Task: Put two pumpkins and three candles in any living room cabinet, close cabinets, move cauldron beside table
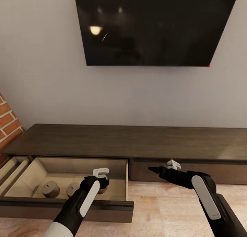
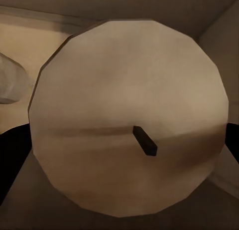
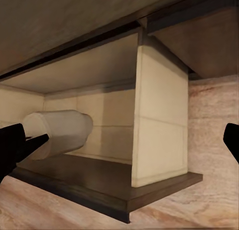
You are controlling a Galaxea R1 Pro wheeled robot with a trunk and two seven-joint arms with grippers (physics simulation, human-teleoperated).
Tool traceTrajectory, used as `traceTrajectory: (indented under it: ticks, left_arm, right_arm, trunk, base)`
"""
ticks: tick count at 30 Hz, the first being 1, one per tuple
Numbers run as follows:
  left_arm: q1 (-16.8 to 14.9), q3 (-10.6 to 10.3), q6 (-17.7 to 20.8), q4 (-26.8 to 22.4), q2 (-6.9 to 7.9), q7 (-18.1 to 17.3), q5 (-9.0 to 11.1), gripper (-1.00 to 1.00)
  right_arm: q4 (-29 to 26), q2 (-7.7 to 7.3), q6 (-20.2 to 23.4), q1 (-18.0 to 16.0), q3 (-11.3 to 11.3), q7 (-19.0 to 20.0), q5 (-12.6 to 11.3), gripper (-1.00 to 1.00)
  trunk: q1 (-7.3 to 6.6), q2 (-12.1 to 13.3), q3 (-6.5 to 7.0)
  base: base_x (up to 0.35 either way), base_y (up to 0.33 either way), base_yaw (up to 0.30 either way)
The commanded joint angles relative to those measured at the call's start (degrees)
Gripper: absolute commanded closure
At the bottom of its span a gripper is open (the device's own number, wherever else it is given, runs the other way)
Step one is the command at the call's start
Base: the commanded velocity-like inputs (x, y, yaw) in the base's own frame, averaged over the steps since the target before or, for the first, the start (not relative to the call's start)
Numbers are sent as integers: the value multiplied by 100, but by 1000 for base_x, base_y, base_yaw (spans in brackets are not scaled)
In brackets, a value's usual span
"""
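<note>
Head view, background: a pale wall is seen behind, with a dark wall screen (image 1: 156,26) hung above and a strip of brick wall (image 1: 8,122) at the edge.
Head view, cabinet: the long dark-brown cabinet (image 1: 137,141) is set against the wall, and its drawer (image 1: 68,204) is pulled out over the wood floor (image 1: 164,209).
Head view, candles: two candles (image 1: 50,189) are seen standing on the drawer floor, just beside the left end effector (image 1: 101,186), which is lowered into the drawer.
Head view, right end effector: the right end effector (image 1: 152,169) is held in front of the closed cabinet front, apart from the drawer; its spread cannot be told here.
Left wrist view, candle: a tan candle top (image 2: 129,115) with a short dark wick (image 2: 145,141) is seen directly ahead of the end effector, between two dark fingers (image 2: 12,155) at either side; the candle appears pinched between them.
Right wrist view, drawer: the drawer's side wall (image 3: 159,120) and dark front (image 3: 99,190) are seen ahead, with a pale candle (image 3: 62,132) inside.
Right wrist view, fingers: the fingers (image 3: 20,142) are spread wide, with nothing between them.
</note>
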Motion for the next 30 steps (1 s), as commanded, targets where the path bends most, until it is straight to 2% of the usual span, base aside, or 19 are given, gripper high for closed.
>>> traceTrajectory:
  ticks: [1, 24, 30]
  left_arm:
    - [-4, -10, 11, -10, 2, 62, 61, 100]
    - [-4, -5, 18, -9, 9, 62, 67, 100]
    - [-4, -6, 18, -4, 7, 62, 67, 100]
  right_arm:
    - [4, -2, 22, -3, -8, 38, 38, -100]
    - [15, -2, 22, -3, -12, 36, 37, -100]
    - [15, -2, 22, -3, -16, 36, 35, -100]
  trunk:
    - [-1, -2, -5]
    - [-1, -2, -5]
    - [131, -243, -113]
  base:
    - [0, 0, 0]
    - [68, -1, 0]
    - [2, 0, 0]
